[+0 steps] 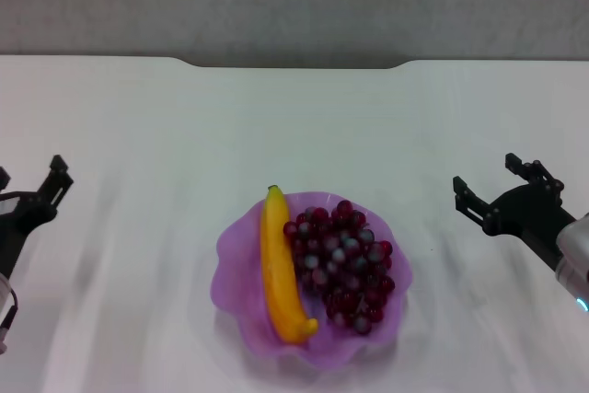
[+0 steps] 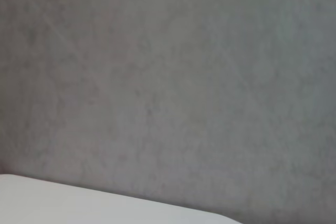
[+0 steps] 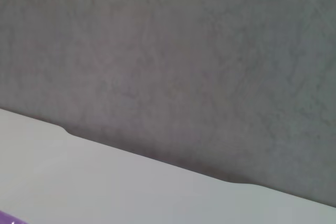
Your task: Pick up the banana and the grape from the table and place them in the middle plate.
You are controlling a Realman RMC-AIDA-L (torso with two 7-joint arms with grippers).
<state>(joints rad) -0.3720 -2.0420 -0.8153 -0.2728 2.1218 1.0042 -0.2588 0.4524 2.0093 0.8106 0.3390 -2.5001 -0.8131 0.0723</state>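
Judged as done, or nearly so — both fruits lay inside the middle plate (image 1: 241, 255) and nothing of the task was left out on the table (image 1: 138, 117).

Left to right, then. At the far left edge of the head view, the left pincer (image 1: 32, 186) hovered over bare table, well apart from the plate, prongs spread and holding nothing; only part of it showed, the rest cut off by the frame. In the middle, near the front edge, sat the purple scalloped plate. Inside it, on its left side, lay the banana (image 1: 279, 269), lengthwise from far to near, green tip pointing to the far side. Just beside it on the right, touching along its length, lay the grape (image 1: 342, 264), filling the right half of the plate. Farther right, the right pincer (image 1: 492, 190) hung over bare table, also well clear, prongs parted and empty.

Probably nothing left but to park the arms.

Hard to make out: whether the banana's near end rested on the rim or just within it. Nothing of either pincer in the wrist views — only grey wall (image 2: 168, 77) and a strip of table edge, plus a sliver of purple rim in a corner of the right wrist view.
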